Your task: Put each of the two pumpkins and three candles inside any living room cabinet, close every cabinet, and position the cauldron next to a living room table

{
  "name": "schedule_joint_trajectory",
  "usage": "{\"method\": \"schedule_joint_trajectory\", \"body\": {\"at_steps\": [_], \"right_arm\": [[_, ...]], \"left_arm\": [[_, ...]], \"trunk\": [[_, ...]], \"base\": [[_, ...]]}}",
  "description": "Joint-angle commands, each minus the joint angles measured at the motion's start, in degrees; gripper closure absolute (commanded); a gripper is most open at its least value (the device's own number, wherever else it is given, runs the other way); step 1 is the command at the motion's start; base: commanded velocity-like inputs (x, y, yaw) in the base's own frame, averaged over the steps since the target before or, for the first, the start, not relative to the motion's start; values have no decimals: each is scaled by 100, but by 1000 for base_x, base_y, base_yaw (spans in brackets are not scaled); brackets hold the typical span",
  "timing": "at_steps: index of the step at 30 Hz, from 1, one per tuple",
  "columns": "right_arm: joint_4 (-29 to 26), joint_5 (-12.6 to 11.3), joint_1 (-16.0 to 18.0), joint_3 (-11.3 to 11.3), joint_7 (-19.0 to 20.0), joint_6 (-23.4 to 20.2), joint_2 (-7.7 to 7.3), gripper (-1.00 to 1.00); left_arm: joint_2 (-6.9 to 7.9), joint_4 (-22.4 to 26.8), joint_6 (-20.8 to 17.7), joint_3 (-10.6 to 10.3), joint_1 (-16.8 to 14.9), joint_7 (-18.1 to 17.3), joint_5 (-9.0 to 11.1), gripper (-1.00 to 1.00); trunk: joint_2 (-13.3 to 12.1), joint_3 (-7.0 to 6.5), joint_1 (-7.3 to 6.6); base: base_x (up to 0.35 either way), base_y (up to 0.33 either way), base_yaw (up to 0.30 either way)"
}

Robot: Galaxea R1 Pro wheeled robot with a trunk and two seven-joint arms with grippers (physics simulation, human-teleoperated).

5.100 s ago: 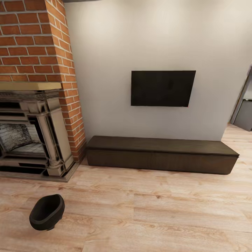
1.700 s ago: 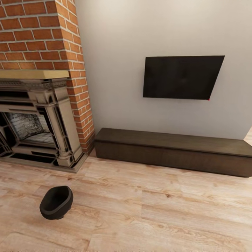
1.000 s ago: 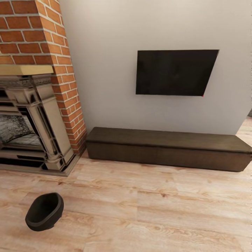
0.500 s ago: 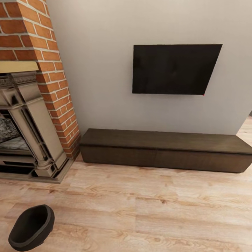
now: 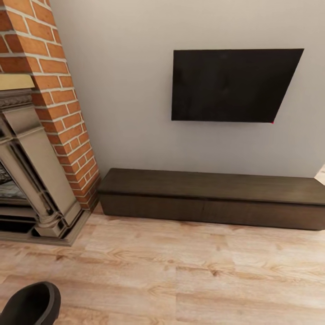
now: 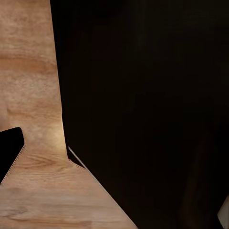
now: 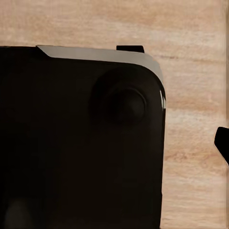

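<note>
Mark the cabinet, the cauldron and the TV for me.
cabinet point(image 5: 212, 187), head view, on its flat top.
cauldron point(image 5: 31, 304), head view, on its dark inside near the rim.
TV point(image 5: 232, 85), head view, middle of the screen.

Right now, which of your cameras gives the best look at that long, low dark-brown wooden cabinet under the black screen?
The head view. There the long, low dark-brown wooden cabinet stretches along the wall beneath the black wall screen, its flat front panels looking shut. The two wrist views give wood floor and dark close-up shapes I cannot identify, nothing I can recognise as the cabinet.
</note>
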State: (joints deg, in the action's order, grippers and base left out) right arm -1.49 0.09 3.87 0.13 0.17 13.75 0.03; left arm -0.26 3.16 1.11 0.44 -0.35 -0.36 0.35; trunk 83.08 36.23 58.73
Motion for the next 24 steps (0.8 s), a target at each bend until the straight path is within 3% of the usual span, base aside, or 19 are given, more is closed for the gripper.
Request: {"method": "schedule_joint_trajectory", "body": {"at_steps": [1, 10, 15, 24], "right_arm": [[0, 0, 0, 6, 0, -6, -2, -100], [24, 12, 0, 15, 27, -19, 4, -100], [21, 234, 0, 7, 28, -5, 17, -100], [18, 267, 0, -2, 4, -28, 36, -100]], "left_arm": [[0, 0, -1, 0, 0, 0, 0, -100], [-1, -6, -6, 0, 0, -4, -5, -100], [2, -7, -6, 0, 0, -6, -1, -100], [0, -8, -6, 0, 0, -8, -5, -100]], "trunk": [[0, 1, 0], [0, 3, 0], [0, 3, 0], [0, 3, 0]], "base": [[328, 0, 0], [328, 0, 0], [328, 0, 0], [328, 0, 0]]}}
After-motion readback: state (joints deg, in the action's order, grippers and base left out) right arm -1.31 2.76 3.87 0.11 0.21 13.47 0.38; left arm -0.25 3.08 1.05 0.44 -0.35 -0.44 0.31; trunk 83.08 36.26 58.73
